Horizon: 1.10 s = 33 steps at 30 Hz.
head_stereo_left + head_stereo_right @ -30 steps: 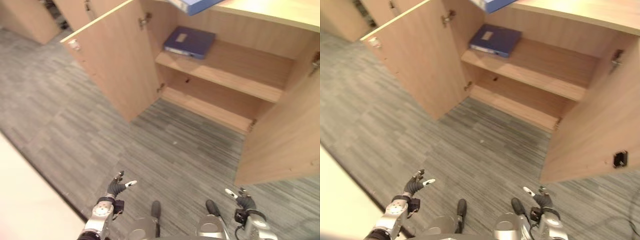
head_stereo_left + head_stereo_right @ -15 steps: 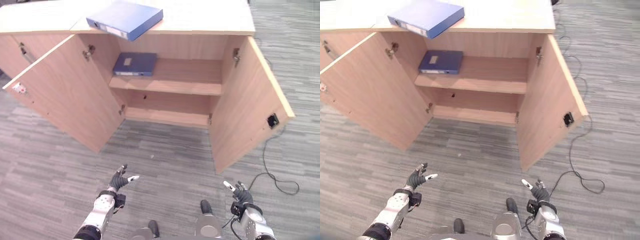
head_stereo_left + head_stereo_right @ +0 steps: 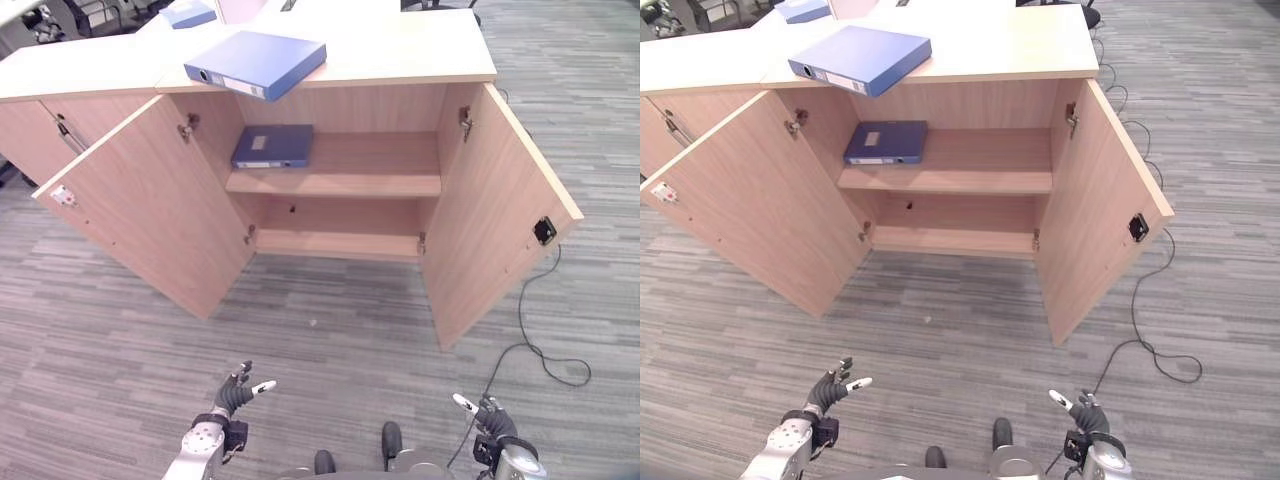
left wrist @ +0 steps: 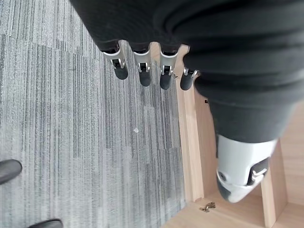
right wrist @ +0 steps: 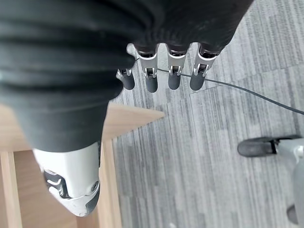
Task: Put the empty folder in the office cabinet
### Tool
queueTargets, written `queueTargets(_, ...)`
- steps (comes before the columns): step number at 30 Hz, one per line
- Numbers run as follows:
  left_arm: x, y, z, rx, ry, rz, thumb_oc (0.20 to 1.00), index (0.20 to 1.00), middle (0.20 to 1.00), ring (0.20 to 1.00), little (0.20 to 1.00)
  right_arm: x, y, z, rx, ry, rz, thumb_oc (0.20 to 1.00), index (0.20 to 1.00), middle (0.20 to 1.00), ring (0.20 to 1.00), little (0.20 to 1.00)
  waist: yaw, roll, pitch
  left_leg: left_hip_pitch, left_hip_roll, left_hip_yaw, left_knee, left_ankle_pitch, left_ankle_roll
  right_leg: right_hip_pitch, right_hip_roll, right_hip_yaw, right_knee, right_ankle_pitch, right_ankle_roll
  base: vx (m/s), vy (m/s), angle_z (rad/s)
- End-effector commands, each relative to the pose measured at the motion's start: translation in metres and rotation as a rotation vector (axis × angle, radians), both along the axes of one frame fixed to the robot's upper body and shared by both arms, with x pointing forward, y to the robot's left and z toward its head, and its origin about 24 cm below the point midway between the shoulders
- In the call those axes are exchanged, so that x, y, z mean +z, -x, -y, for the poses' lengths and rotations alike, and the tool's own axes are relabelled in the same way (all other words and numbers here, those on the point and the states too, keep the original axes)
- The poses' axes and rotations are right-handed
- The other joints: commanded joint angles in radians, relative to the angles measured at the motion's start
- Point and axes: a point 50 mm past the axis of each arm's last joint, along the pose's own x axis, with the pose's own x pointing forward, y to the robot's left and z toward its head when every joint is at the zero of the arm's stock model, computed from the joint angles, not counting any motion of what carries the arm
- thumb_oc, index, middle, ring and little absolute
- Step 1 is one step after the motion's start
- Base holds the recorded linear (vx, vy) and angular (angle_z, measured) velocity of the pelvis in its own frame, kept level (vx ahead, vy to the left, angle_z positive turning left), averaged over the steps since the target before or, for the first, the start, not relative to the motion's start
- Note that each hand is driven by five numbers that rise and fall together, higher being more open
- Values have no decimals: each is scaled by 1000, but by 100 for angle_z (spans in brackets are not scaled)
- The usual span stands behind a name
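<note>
A wooden office cabinet (image 3: 370, 178) stands ahead with both doors swung wide. On its top lies a light blue folder (image 3: 256, 63), one corner over the front edge. A darker blue folder (image 3: 272, 146) lies flat at the left of the upper shelf; the lower shelf is bare. My left hand (image 3: 234, 394) hovers low over the carpet, far short of the cabinet, with its fingers (image 4: 142, 71) straight and holding nothing. My right hand (image 3: 492, 422) hangs low at the right, its fingers (image 5: 171, 71) likewise straight and empty.
The left door (image 3: 150, 210) juts out toward me at the left and the right door (image 3: 500, 210) at the right, with grey carpet between them. A closed neighbouring cabinet (image 3: 30, 130) adjoins at the left. Another blue folder (image 3: 188, 13) lies further back on the top.
The camera has swung round to face the cabinet squarely and from further back. Both hands stay low, open and empty. The folders have not moved.
</note>
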Motion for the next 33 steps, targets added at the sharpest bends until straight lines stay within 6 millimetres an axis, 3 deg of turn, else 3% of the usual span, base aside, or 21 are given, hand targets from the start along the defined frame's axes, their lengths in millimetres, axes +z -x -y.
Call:
queueTargets(1,17,-25,-7,0,-20,110,1000,1000,1000,1000,1000,8,-21,1,-9,-11,81,1000,1000,1000,1000,1000,9,-55,20,29,0,-9,15,-44,-56,-6,-56,62,68,-93,75,49,-72,31)
queueTargets(2,18,-26,-7,4,-19,117,1000,1000,1000,1000,1000,9,-23,1,1,-7,86,1000,1000,1000,1000,1000,10,-58,19,28,2,-7,22,-50,-62,-2,-56,52,60,-94,74,13,-94,16)
queueTargets(4,22,-30,-6,5,-9,140,1000,1000,1000,1000,1000,10,-25,2,12,-5,90,1000,1000,1000,1000,1000,11,-66,24,-31,26,25,162,-70,-104,1,-63,31,52,-106,70,44,-78,17)
queueTargets(5,24,-32,-2,11,19,156,1000,1000,1000,1000,1000,12,-23,10,6,19,75,1000,1000,1000,1000,1000,23,-81,54,-140,116,80,304,6,-135,71,-104,6,29,-124,66,238,46,48)
queueTargets(6,22,-29,-3,19,16,143,1000,1000,1000,1000,1000,13,-23,12,8,27,75,1000,1000,1000,1000,1000,36,-86,52,-152,147,75,246,19,-129,88,-124,8,32,-136,74,249,70,34)
queueTargets(7,22,-29,-3,19,16,143,1000,1000,1000,1000,1000,13,-22,12,8,27,75,1000,1000,1000,1000,1000,36,-87,51,-151,145,75,244,19,-129,88,-125,8,33,-138,75,283,162,21)
queueTargets(8,18,-24,-5,28,8,122,1000,1000,1000,1000,1000,13,-21,12,18,34,64,1000,1000,1000,1000,1000,56,-76,46,-178,177,-5,158,84,-136,91,-128,32,48,-165,78,233,150,-9)
queueTargets(10,16,-21,-6,48,8,113,1000,1000,1000,1000,1000,13,-22,13,33,41,60,1000,1000,1000,1000,1000,73,-68,49,-223,223,-102,95,148,-155,97,-144,81,89,-204,76,231,160,-14)
queueTargets(11,16,-21,-6,49,8,113,1000,1000,1000,1000,1000,13,-22,13,33,41,60,1000,1000,1000,1000,1000,72,-69,49,-220,222,-102,93,148,-156,96,-144,81,94,-210,76,144,112,-23)
queueTargets(14,14,-18,-12,80,3,103,1000,1000,1000,1000,1000,14,-24,15,44,55,53,1000,1000,1000,1000,1000,84,-67,50,-275,301,-141,44,189,-171,95,-170,164,176,-272,89,279,201,-43)
queueTargets(16,14,-17,-13,83,1,102,1000,1000,1000,1000,1000,13,-23,15,47,55,48,1000,1000,1000,1000,1000,90,-64,49,-276,316,-147,39,195,-177,95,-171,183,199,-290,92,274,208,-41)
queueTargets(17,13,-15,-15,93,1,101,1000,1000,1000,1000,1000,13,-24,13,64,56,46,1000,1000,1000,1000,1000,102,-54,46,-283,342,-187,35,209,-187,102,-173,223,231,-320,100,273,256,-38)
queueTargets(20,9,-10,-15,104,6,80,1000,1000,1000,1000,1000,11,-25,10,103,59,21,1000,1000,1000,1000,1000,120,-44,47,-299,364,-240,39,221,-211,124,-196,267,257,-357,119,301,359,-46)
queueTargets(23,5,-8,-14,89,0,58,1000,1000,1000,1000,1000,7,-22,8,120,51,-6,1000,1000,1000,1000,1000,122,-37,34,-291,355,-236,34,213,-221,149,-223,270,237,-358,137,140,229,-26)
queueTargets(27,8,-11,-14,50,-18,68,1000,1000,1000,1000,1000,6,-23,3,126,33,6,1000,1000,1000,1000,1000,118,-52,6,-280,325,-239,45,201,-236,164,-296,289,182,-280,187,192,437,12)
queueTargets(28,12,-17,-14,29,-26,94,1000,1000,1000,1000,1000,5,-24,-4,131,16,16,1000,1000,1000,1000,1000,111,-69,2,-281,298,-200,80,164,-227,155,-350,286,167,-183,214,153,450,-8)
queueTargets(29,13,-17,-15,29,-27,94,1000,1000,1000,1000,1000,5,-24,-4,131,16,16,1000,1000,1000,1000,1000,114,-72,1,-282,295,-197,83,161,-226,155,-354,288,163,-181,215,106,401,-13)
queueTargets(31,15,-22,-16,11,-49,104,1000,1000,1000,1000,1000,2,-25,-11,125,-8,13,1000,1000,1000,1000,1000,110,-90,-8,-266,254,-159,79,127,-199,109,-384,299,167,-67,220,98,329,-18)
queueTargets(32,18,-23,-21,5,-77,113,1000,1000,1000,1000,1000,2,-29,-19,124,-28,32,1000,1000,1000,1000,1000,108,-94,-9,-231,217,-117,55,107,-173,57,-415,292,199,78,217,110,349,-38)
queueTargets(33,18,-23,-21,5,-78,112,1000,1000,1000,1000,1000,1,-29,-19,124,-29,31,1000,1000,1000,1000,1000,111,-96,-9,-229,215,-113,53,107,-171,57,-417,295,197,80,218,130,400,-51)
